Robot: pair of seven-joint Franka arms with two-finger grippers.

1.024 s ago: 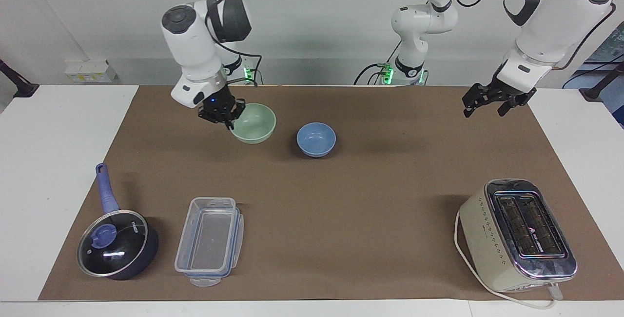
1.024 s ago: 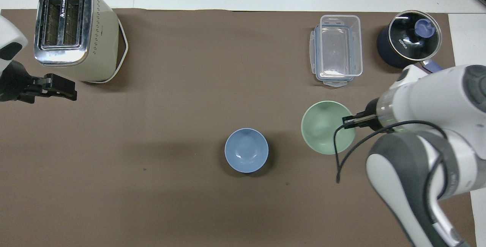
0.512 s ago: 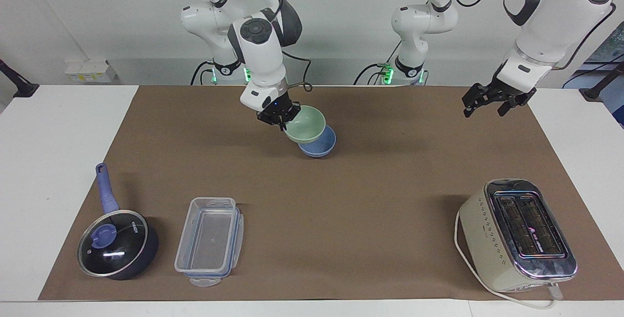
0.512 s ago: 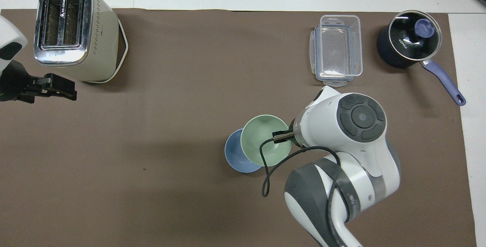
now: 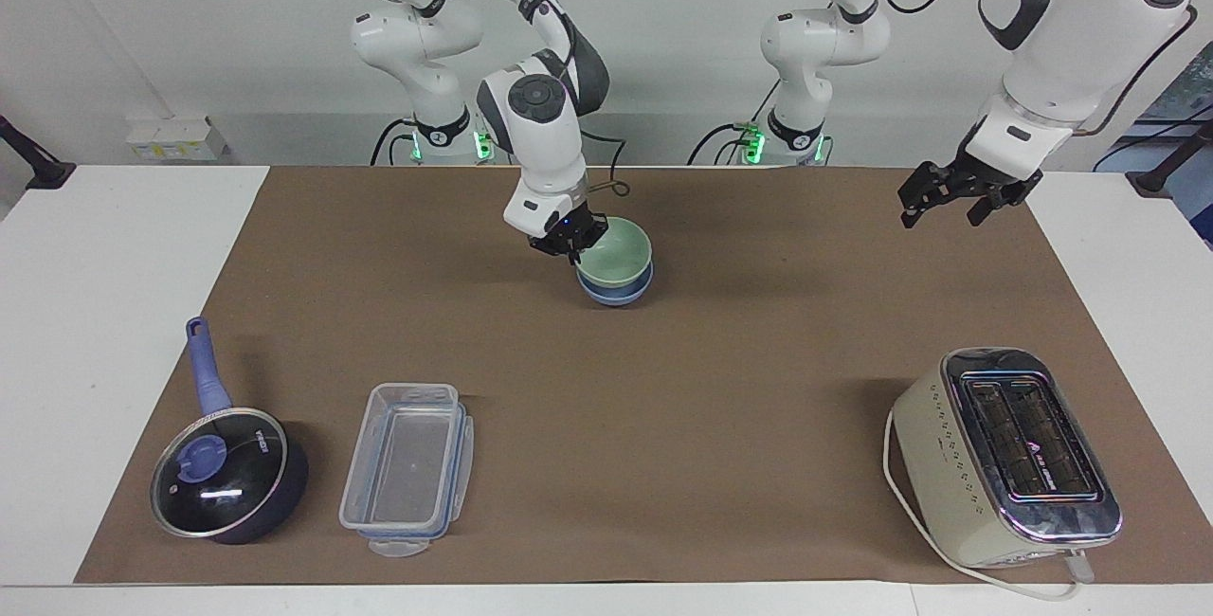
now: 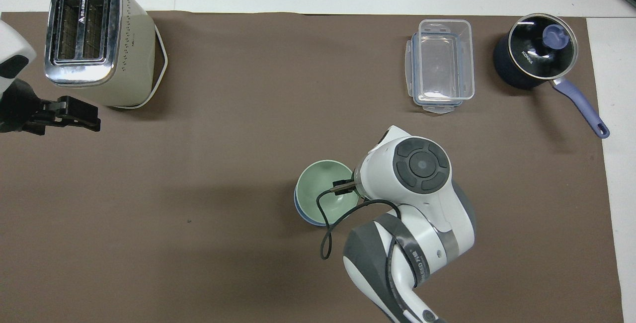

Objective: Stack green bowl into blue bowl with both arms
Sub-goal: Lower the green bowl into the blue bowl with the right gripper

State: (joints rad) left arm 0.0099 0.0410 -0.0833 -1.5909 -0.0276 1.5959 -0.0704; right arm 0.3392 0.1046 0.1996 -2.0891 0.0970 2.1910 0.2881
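The pale green bowl [image 5: 621,251] is held just above the blue bowl [image 5: 616,295] on the brown mat, near the robots at the table's middle. Only the blue bowl's lower band shows under it. My right gripper [image 5: 571,250] is shut on the green bowl's rim on the side toward the right arm's end. In the overhead view the green bowl [image 6: 320,189] covers the blue bowl [image 6: 299,210] except for a thin crescent, with the right gripper [image 6: 344,187] at its rim. My left gripper [image 5: 952,202] waits open and empty, raised over the mat's edge at the left arm's end [image 6: 74,114].
A cream toaster [image 5: 1004,455] stands far from the robots at the left arm's end. A clear rectangular container [image 5: 407,469] and a dark blue saucepan with glass lid [image 5: 227,474] lie far from the robots at the right arm's end.
My right gripper carried the green bowl sideways from beside the blue bowl to over it and is lowering it into the blue bowl. The left arm has not moved.
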